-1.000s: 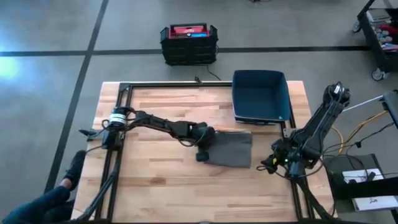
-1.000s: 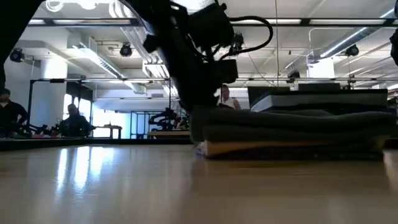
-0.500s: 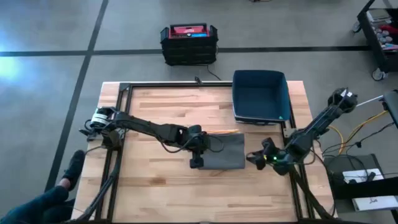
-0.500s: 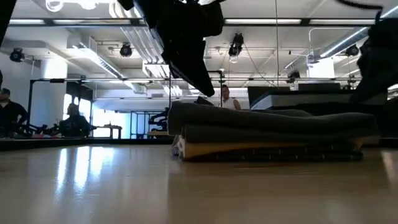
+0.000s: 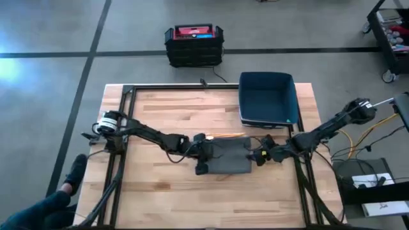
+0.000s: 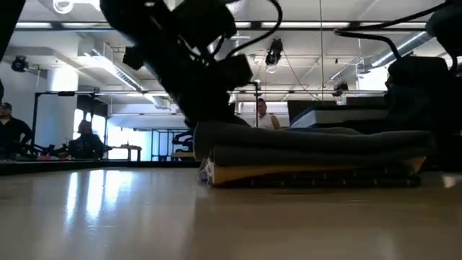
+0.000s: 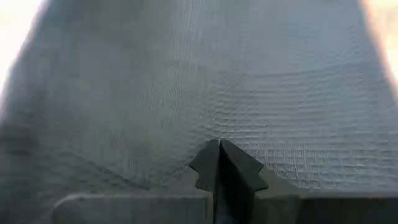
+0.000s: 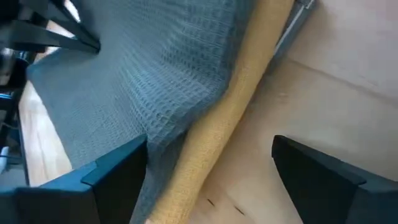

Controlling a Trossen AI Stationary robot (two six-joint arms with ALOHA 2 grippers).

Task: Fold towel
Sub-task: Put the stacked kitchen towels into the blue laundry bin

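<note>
**Folded towel flanked by both pincers**

At mid-bench, slightly toward the right, lies the grey towel (image 5: pixel 229 156), folded into a compact rectangle with a yellow layer showing under it along one edge, seen in the low view (image 6: pixel 310 148) as a stack of several folds on the wood.

Left pincer (image 5: pixel 202 155) rests at the towel's left edge; its wrist view shows the two fingertips (image 7: pixel 219 163) pressed together with no gap, clenched, lying on the waffle-weave cloth, with no fold visibly caught between them.

Right pincer (image 5: pixel 261 155) sits just beside the towel's right edge. In its wrist view the fingers (image 8: pixel 115 177) stand wide apart, released, with the grey cloth and the yellow strip (image 8: pixel 233 118) between and beyond them, touching neither.

Behind the towel, at the bench's (image 5: pixel 160 115) far right corner, stands a blue bin (image 5: pixel 267 99). A black and red crate (image 5: pixel 193 45) sits on the floor beyond the bench.
</note>
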